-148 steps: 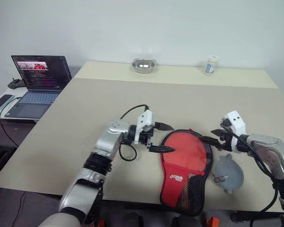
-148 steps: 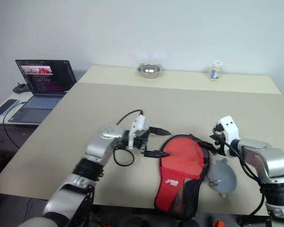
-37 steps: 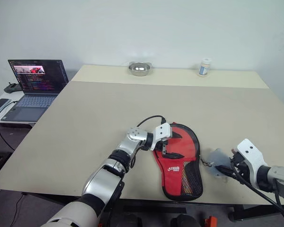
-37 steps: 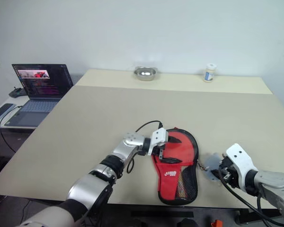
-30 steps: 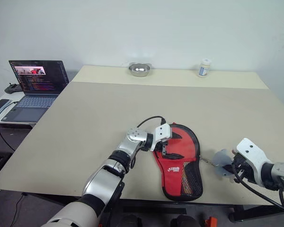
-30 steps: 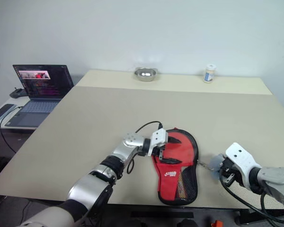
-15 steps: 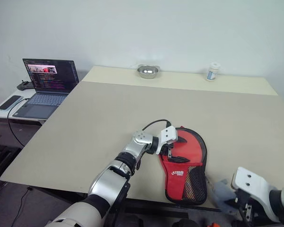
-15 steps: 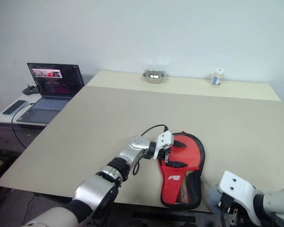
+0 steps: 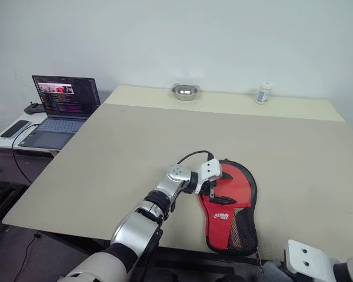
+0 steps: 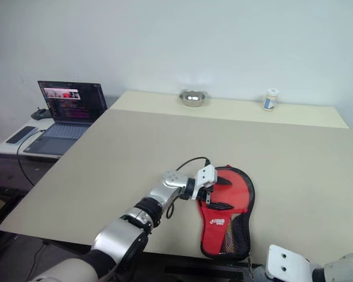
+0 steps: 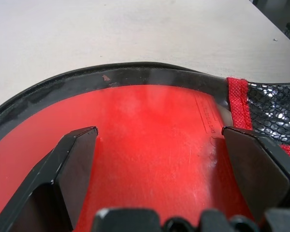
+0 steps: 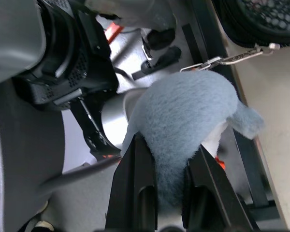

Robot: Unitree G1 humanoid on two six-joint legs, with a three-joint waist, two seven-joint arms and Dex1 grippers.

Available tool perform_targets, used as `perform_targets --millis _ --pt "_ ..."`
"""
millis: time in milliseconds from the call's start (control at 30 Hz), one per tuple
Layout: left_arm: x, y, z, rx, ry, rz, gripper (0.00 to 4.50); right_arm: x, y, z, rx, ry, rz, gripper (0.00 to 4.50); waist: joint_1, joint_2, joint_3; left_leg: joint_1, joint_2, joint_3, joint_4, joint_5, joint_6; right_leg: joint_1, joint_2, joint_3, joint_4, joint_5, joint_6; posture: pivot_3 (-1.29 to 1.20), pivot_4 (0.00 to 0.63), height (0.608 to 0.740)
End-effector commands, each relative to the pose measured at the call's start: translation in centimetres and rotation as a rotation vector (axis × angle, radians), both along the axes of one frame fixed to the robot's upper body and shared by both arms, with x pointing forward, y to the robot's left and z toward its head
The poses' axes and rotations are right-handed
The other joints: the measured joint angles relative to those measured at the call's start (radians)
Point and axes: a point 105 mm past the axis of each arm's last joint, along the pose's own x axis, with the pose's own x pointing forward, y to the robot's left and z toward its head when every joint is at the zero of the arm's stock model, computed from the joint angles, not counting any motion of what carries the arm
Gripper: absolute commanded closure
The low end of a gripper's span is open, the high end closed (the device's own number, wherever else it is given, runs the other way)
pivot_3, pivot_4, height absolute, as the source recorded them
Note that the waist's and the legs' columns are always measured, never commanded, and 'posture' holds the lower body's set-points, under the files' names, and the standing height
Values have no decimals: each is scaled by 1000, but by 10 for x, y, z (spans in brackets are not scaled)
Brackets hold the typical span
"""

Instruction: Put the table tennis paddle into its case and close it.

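- You are seeing the laptop (image 9: 62, 100) standing open off the desk's (image 9: 135, 147) left edge; it is playing no part in the task.
- The left pincer (image 9: 223, 188) is staying where it was a second ago, spread wide over the round red head of the case (image 9: 235, 208). It appears to be pinning the fabric down.
- The case is lying flat near the desk's front edge, mesh pocket toward you. The table tennis paddle is not showing apart from the case; judge it to be inside already.
- The right pincer (image 12: 169, 150) is pinching the grey plush charm (image 12: 183, 106), with its fingers pressed into the fluff. A second ago the charm was lying on the desk just beside the case; now it is hanging beyond the front edge.
- A metal clasp chain (image 12: 232, 57) is running from the charm to the case's mesh end. Treat this pull as the zip being drawn; how far the case is closed cannot be told.
- At the far edge, the metal bowl (image 9: 185, 91) and the small jar (image 9: 262, 93) are standing untouched; their contents cannot be told.
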Motion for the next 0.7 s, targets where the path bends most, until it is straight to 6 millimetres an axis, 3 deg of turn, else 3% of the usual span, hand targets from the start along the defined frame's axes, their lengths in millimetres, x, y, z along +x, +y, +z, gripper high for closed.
perform_targets --millis 33,133,167,333,467,600,700 --pt "-20 8 -43 133 116 -21 0 -1 7 3 15 -28 21 4313 0 0 0 0 0 0 0 0 0 0 0 0 0 0 0 0 150 740" --pt "-20 7 -42 134 111 -25 0 5 3 3 -1 -61 -11 4313 0 0 0 0 0 0 0 0 0 0 0 0 0 0 0 0 150 740" --pt "-20 7 -42 134 110 -26 0 6 2 4 -5 -63 -13 3590 0 0 0 0 0 0 0 0 0 0 0 0 0 0 0 0 150 740" --pt "-20 5 -39 129 104 -38 0 10 -1 9 -16 -83 -10 1954 0 0 0 0 0 0 0 0 0 0 0 -1 0 0 0 0 150 740" --pt "-21 -1 -33 103 101 -53 0 24 -20 25 -75 -158 -66 552 2 0 0 0 0 -1 0 0 0 0 -1 -1 -1 0 0 0 150 740" --pt "-19 -6 -26 68 107 -50 0 40 -30 50 -25 -238 -123 552 3 0 0 -1 0 -1 0 0 0 0 -1 -2 -3 0 1 0 150 740" --pt "-18 -13 -14 27 81 -72 0 65 -35 63 50 -344 -204 552 3 0 1 0 0 -2 0 0 0 0 -1 -3 -6 1 2 0 150 740"
